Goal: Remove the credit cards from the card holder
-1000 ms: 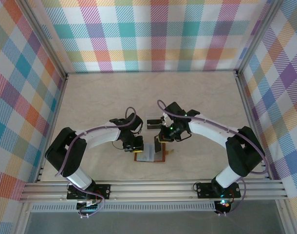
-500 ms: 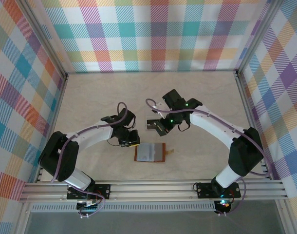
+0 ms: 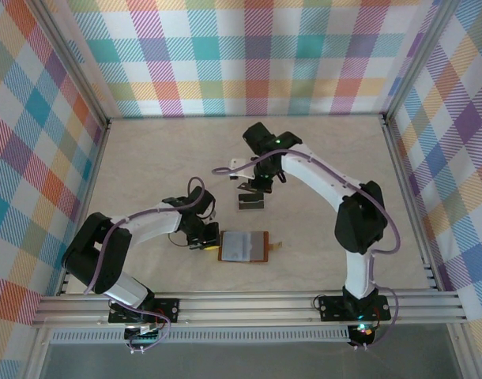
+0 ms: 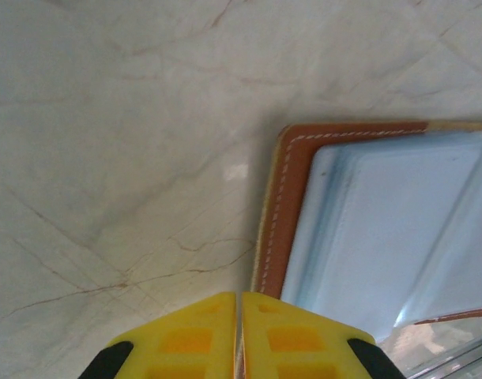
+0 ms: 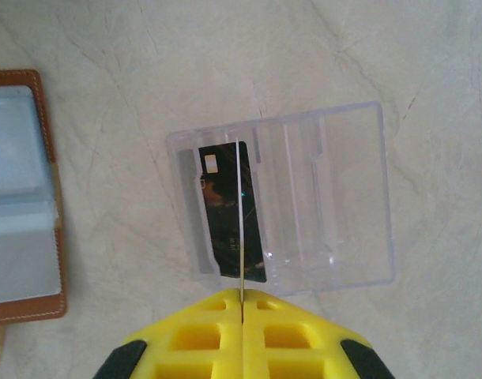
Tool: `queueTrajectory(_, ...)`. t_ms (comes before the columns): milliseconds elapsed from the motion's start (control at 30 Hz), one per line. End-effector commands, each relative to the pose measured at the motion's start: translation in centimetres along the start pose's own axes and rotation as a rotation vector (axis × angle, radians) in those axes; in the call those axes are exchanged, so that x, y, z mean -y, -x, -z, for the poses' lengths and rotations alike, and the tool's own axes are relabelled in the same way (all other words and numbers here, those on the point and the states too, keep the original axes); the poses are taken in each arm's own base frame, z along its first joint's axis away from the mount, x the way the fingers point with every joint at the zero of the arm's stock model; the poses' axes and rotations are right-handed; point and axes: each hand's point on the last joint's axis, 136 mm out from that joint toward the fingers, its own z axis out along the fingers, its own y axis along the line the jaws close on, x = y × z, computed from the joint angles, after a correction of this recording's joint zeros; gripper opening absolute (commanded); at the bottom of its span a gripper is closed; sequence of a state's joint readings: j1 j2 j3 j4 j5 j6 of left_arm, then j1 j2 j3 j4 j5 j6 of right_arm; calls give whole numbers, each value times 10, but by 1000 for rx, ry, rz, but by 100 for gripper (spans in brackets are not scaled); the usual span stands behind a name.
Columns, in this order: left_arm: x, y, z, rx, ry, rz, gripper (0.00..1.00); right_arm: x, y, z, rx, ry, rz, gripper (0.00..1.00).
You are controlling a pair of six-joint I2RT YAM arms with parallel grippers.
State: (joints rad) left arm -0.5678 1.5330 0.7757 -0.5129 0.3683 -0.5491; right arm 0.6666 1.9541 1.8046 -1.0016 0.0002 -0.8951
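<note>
Since a second ago the right gripper (image 3: 252, 187) has swung off the card holder (image 3: 245, 246) to a clear tray (image 3: 250, 202) farther back, and the left gripper (image 3: 211, 242) has dropped to the card holder's left edge.

Left wrist view: the yellow fingers are pressed together at its brown border (whether they nip leather, I cannot tell).

Right wrist view: the right gripper (image 5: 242, 294) pinches a credit card (image 5: 240, 213) edge-on over the tray, where a dark card (image 5: 224, 225) lies flat.

A pale marbled bench (image 3: 146, 158) carries an open brown leather card holder with a grey pocketed inside (image 3: 245, 246), its edge at the left pincer (image 3: 213, 243), and a clear plastic slotted tray (image 5: 336, 197) beneath the right pincer (image 5: 241, 294), a dark credit card (image 5: 221, 221) inside it.
</note>
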Motion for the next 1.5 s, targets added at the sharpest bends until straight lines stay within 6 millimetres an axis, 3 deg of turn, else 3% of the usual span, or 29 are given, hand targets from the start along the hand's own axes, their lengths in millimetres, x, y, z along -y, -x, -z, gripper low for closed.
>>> queueTrajectory(0,4,-4,-4,-10,-39,-18,11,-5,-5,-1,-43,67,91,0)
queueTrajectory(867,1,-9,2,3,-33,-5,13,-13,-7,-53,-106,231,90,0)
queueTrajectory(900,1,-10,2,3,-32,-4,13,-12,-7,-55,-105,228,92,1)
queueTrajectory(967,0,-11,2,2,-32,0,13,-7,-4,-56,-96,207,92,17)
queueTrajectory(1033,0,-11,3,6,-33,4,13,3,-2,-57,-96,157,90,27)
queueTrajectory(1233,0,-13,4,-1,-33,1,13,33,12,-43,-38,-20,73,35)
queueTrajectory(1467,3,-17,0,-14,-27,0,13,39,37,-7,123,-93,-32,39)
